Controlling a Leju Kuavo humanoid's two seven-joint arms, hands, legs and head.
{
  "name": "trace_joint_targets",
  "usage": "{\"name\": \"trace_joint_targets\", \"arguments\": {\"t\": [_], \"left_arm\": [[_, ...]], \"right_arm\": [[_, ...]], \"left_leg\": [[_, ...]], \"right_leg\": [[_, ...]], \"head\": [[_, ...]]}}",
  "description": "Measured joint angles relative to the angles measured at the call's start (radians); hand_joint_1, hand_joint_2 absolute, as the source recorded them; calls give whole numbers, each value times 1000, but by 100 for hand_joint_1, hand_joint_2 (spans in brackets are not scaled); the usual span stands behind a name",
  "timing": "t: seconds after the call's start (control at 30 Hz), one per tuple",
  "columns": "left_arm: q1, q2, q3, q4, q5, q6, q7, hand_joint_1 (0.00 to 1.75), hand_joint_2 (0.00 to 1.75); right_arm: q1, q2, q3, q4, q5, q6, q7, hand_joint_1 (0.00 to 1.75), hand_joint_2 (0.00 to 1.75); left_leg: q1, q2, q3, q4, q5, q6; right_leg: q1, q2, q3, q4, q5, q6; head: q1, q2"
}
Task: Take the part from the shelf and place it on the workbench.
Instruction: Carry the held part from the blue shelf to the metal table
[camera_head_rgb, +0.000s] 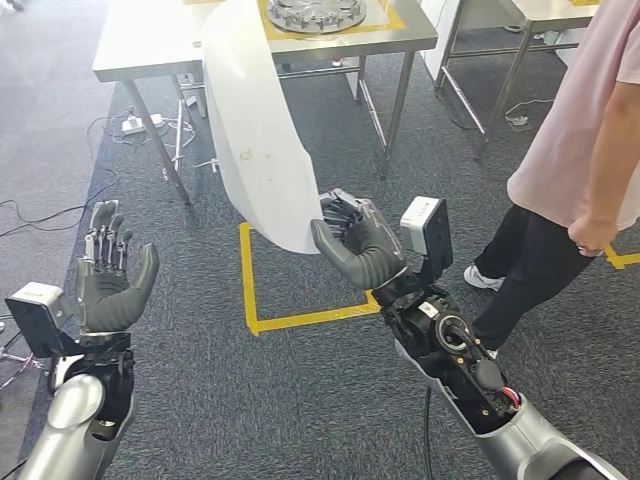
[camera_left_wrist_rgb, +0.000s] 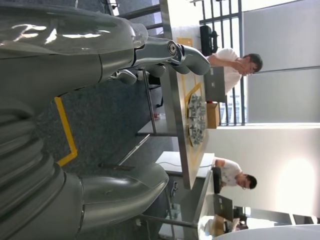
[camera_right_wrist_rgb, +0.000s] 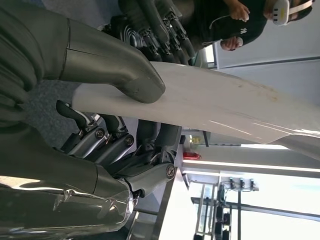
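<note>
Between my two arms, over the dark grey carpet (camera_head_rgb: 226, 400), a yellow tape outline (camera_head_rgb: 302, 318) marks a corner on the floor. My right robot hand (camera_head_rgb: 355, 243) grips the part (camera_head_rgb: 253, 130), a long white curved panel, by its lower end: the thumb lies across one face and the darker fingers (camera_right_wrist_rgb: 113, 142) curl against the other face, as the right wrist view shows with the pale panel (camera_right_wrist_rgb: 226, 107) running away from the hand. From the grip the panel rises up and away from me, tilted toward my left, and its upper end overlaps the near edge of the steel worktop (camera_head_rgb: 151, 45) ahead; I cannot tell whether it touches that edge or only passes in front of it. On that worktop, inside a yellow-bordered patch, lies a round grey metal disc (camera_head_rgb: 315, 12) with raised pieces on it, and the left wrist view shows the same disc (camera_left_wrist_rgb: 197, 120) flat on the worktop. My left robot hand (camera_head_rgb: 112, 275) is raised at my left side, holding nothing, palm turned inward with the fingers upright and apart and the thumb spread out. To my right stands a person (camera_head_rgb: 581, 150) in a pink top and black trousers, near my right arm but apart from it. Cables and a white power strip (camera_head_rgb: 134, 124) lie on the floor under the worktop's left end.
</note>
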Motion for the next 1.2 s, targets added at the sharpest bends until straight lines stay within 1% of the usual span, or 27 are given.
{"name": "trace_joint_targets", "arguments": {"t": [0.77, 0.8, 0.87, 0.9, 0.93, 0.97, 1.0, 1.03, 1.07, 1.1, 1.13, 1.17, 1.2], "left_arm": [[-12, 1, -8, 0, 5, -1, 2, 0, 175], [-14, 1, -9, 0, 5, -1, 2, 0, 175], [-17, 1, -10, 0, 6, -1, 2, 0, 175], [-19, 1, -11, 0, 7, -1, 2, 0, 175], [-20, 1, -12, 1, 8, -2, 2, 0, 175], [-22, 1, -12, 1, 8, -2, 1, 0, 175], [-25, 1, -13, 1, 9, -2, 0, 0, 175], [-26, 0, -14, 1, 10, -2, 0, 0, 175], [-28, 0, -14, 2, 11, -2, -1, 0, 175], [-28, 0, -15, 3, 11, -2, -1, 0, 175], [-28, 0, -16, 4, 11, -2, -1, 0, 175], [-28, 0, -16, 6, 11, -2, -1, 0, 175], [-28, 0, -16, 7, 11, -2, -1, 0, 175]], "right_arm": [[-4, 0, 2, 0, -8, -10, 7, 175, 175], [-4, 0, 2, 0, -10, -11, 8, 175, 175], [-4, 0, 3, 0, -12, -13, 8, 175, 175], [-5, 0, 3, 0, -12, -14, 8, 175, 175], [-5, 0, 3, -1, -12, -15, 8, 175, 175], [-5, 0, 3, -2, -12, -16, 8, 175, 175], [-6, 0, 3, -2, -12, -16, 7, 175, 175], [-6, 0, 3, -2, -12, -17, 7, 175, 175], [-6, 0, 3, -2, -12, -17, 7, 175, 175], [-4, 0, 3, -2, -12, -18, 8, 175, 175], [-1, 0, 3, -2, -12, -18, 8, 175, 175], [1, 0, 4, -1, -12, -18, 8, 175, 175], [2, 0, 4, -1, -12, -18, 8, 175, 175]], "left_leg": [[0, 0, 0, 0, 0, 0], [-1, 0, -1, 2, -2, 2], [-3, 0, -2, 5, -5, 11], [-4, 0, 2, 0, -5, 18], [0, 2, 11, -13, -1, 21], [4, 4, 24, -29, 2, 23], [8, 7, 37, -44, 6, 26], [12, 10, 48, -54, 8, 27], [13, 11, 53, -57, 6, 29], [14, 11, 55, -56, 4, 27], [16, 11, 57, -55, 0, 25], [19, 11, 58, -52, -5, 20], [23, 9, 60, -46, -10, 14]], "right_leg": [[0, 0, 0, 0, 0, 0], [-3, 0, 1, -2, 1, 2], [-7, 0, 2, -6, 2, 7], [-8, 1, 6, -12, 2, 11], [-7, 0, 8, -13, 1, 13], [-6, -2, 5, -3, -7, 15], [-4, -3, -7, 28, -24, 17], [-6, -5, -34, 84, -50, 19], [-7, -6, -71, 157, -81, 23], [-11, -6, -109, 226, -104, 27], [-15, -7, -136, 269, -111, 33], [-20, -8, -145, 274, -98, 39], [-26, -9, -134, 238, -66, 46]], "head": [[0, 0], [-1, 0], [-3, 0], [-5, 0], [-6, 0], [-6, 0], [-4, 0], [-1, 0], [3, 0], [6, 0], [9, 0], [10, 0], [12, 0]]}}
